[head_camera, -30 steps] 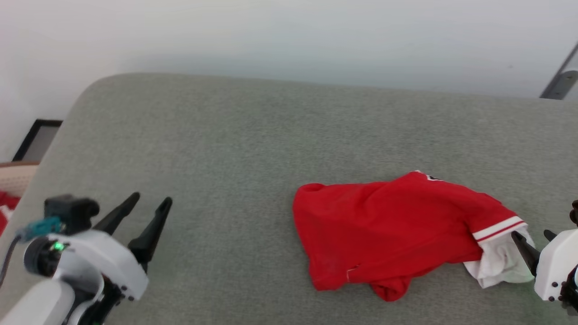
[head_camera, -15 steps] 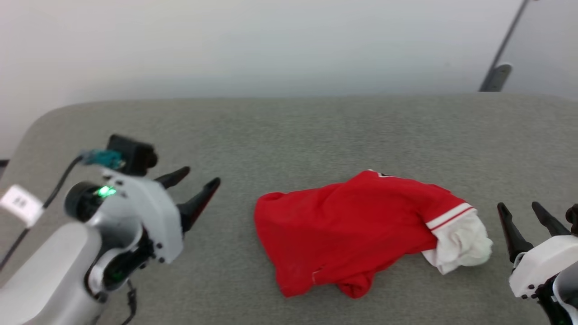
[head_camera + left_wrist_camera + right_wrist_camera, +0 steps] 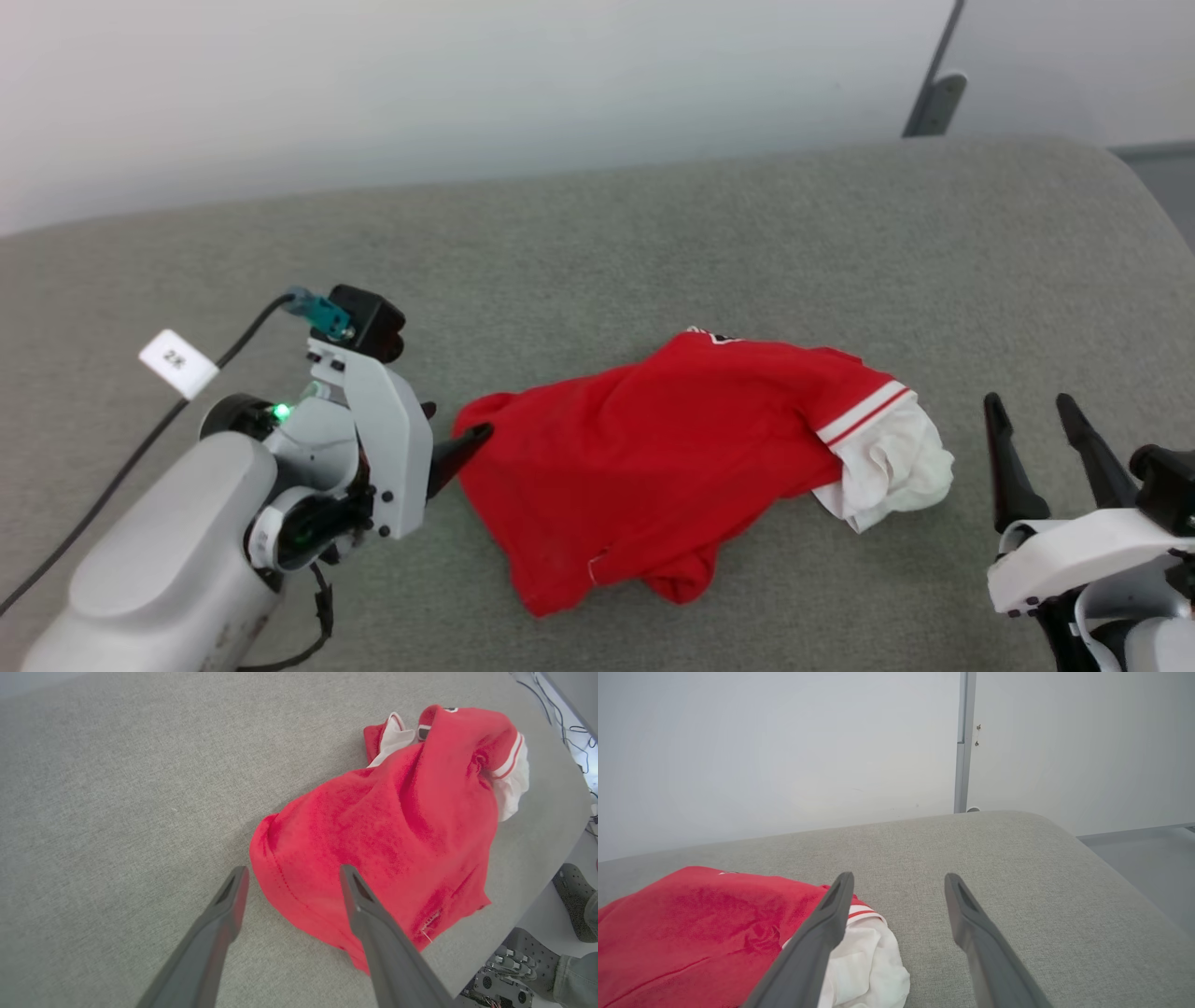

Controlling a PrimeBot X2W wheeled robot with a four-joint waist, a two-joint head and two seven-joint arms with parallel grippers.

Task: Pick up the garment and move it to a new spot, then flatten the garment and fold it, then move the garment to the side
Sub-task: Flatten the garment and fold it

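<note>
The garment (image 3: 653,467), a red T-shirt with a white sleeve (image 3: 892,471) and red-white trim, lies crumpled on the grey cushioned surface (image 3: 653,233). My left gripper (image 3: 457,422) is open at the garment's left edge, one finger above the red cloth. In the left wrist view the gripper (image 3: 293,870) straddles the hem of the garment (image 3: 387,821), with the fingers spread wide. My right gripper (image 3: 1027,403) stands open to the right of the white sleeve, apart from it. In the right wrist view the gripper (image 3: 900,876) holds nothing, and the garment (image 3: 691,914) lies at lower left.
A pale wall runs behind the surface, with a grey metal post (image 3: 934,93) at the back right. The surface rounds off at its right edge (image 3: 1153,201). A black cable with a white tag (image 3: 177,359) trails from my left wrist. A person's dark shoe (image 3: 572,900) is on the floor.
The head camera has swung right. My left gripper has closed the gap to the garment's left edge. My right gripper has drawn back from the white sleeve it was touching.
</note>
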